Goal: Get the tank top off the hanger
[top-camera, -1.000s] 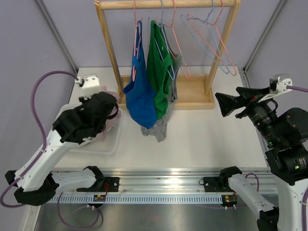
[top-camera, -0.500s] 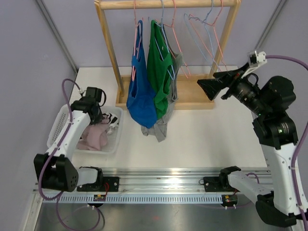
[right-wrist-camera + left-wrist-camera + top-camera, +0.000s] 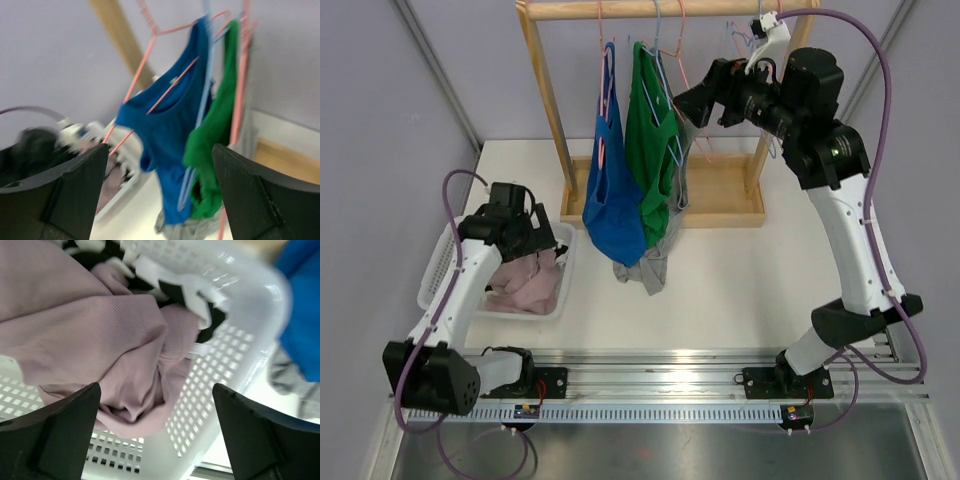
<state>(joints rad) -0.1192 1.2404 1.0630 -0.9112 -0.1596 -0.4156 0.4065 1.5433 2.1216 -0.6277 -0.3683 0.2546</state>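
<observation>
Near right tool [image 3: 683,104], green tank top [image 3: 648,150]

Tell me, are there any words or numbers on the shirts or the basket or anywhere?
No text can be read.
The blue tank top, green tank top and white basket show no print.
Small tags on the rail by the arm bases: too small to read.
</observation>
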